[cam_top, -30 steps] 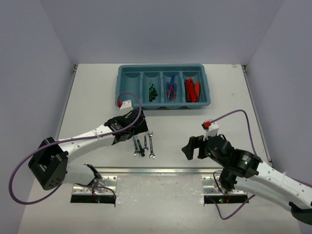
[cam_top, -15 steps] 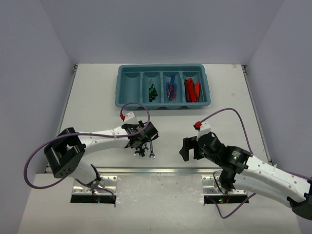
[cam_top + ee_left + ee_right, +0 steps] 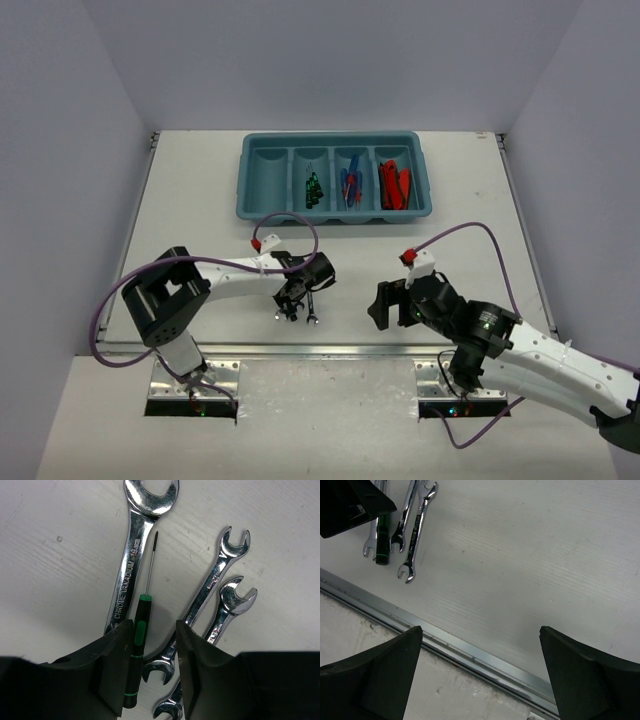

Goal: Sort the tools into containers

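Several silver wrenches (image 3: 312,312) and one green-black driver (image 3: 138,630) lie together on the white table near its front edge. In the left wrist view a large wrench (image 3: 134,555) lies left of the driver and two small wrenches (image 3: 216,575) lie to its right. My left gripper (image 3: 295,300) hovers low over this pile, open (image 3: 154,630), with the driver's handle beside the left finger and a wrench end between the jaws. My right gripper (image 3: 388,305) is wide open and empty (image 3: 480,630) over the table, behind its front rail. The teal tray (image 3: 262,180) holds green drivers, blue screwdrivers and red knives; its leftmost compartment is empty.
The metal rail (image 3: 470,655) runs along the table's front edge. The pile and my left gripper show at the top left of the right wrist view (image 3: 402,525). Purple cables loop above both arms. Walls enclose the table on three sides.
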You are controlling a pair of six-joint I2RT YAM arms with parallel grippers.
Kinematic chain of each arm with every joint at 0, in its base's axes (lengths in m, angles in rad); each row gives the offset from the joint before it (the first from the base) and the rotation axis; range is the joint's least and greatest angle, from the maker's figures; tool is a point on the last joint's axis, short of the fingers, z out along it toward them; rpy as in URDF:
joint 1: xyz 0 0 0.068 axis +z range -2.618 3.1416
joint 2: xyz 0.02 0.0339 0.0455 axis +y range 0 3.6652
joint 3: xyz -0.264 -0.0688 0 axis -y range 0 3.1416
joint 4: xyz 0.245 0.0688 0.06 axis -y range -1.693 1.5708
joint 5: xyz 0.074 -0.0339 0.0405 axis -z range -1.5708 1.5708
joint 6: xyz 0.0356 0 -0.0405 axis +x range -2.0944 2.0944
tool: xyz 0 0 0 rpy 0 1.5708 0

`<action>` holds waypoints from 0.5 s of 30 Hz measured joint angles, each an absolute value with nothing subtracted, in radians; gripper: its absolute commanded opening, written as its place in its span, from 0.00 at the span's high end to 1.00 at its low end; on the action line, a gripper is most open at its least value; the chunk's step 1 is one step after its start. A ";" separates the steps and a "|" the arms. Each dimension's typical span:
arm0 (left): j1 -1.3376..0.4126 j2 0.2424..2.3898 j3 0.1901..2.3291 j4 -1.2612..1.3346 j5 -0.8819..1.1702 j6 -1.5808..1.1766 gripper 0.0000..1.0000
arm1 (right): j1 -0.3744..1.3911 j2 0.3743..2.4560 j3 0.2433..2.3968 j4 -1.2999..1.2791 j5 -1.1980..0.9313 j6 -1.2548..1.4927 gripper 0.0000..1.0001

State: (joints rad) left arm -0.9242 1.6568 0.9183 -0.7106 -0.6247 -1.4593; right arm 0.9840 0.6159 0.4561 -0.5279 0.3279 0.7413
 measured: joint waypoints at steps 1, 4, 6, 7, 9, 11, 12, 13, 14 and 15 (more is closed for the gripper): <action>-0.924 1.657 0.918 -0.711 -0.625 -1.463 0.63 | 0.984 0.616 0.455 -0.527 0.328 0.741 0.01; -0.924 1.661 0.918 -0.708 -0.625 -1.467 0.64 | 0.984 0.622 0.455 -0.525 0.328 0.741 0.01; -0.925 1.673 0.918 -0.704 -0.624 -1.468 0.64 | 0.984 0.627 0.455 -0.524 0.328 0.741 0.01; -0.924 1.680 0.918 -0.702 -0.623 -1.469 0.64 | 0.984 0.631 0.455 -0.524 0.328 0.741 0.01; -0.925 1.692 0.916 -0.700 -0.620 -1.472 0.64 | 0.984 0.636 0.455 -0.524 0.328 0.741 0.01; -0.925 1.699 0.915 -0.700 -0.619 -1.476 0.64 | 0.984 0.641 0.455 -0.524 0.328 0.741 0.01; -0.925 1.701 0.914 -0.700 -0.619 -1.477 0.65 | 0.984 0.643 0.455 -0.524 0.328 0.741 0.01; -0.925 1.702 0.914 -0.700 -0.620 -1.479 0.65 | 0.984 0.644 0.455 -0.524 0.328 0.741 0.01; -0.925 1.702 0.914 -0.699 -0.620 -1.480 0.68 | 0.984 0.645 0.455 -0.524 0.328 0.741 0.01; -0.925 1.702 0.913 -0.699 -0.620 -1.480 0.73 | 0.984 0.645 0.455 -0.524 0.328 0.741 0.01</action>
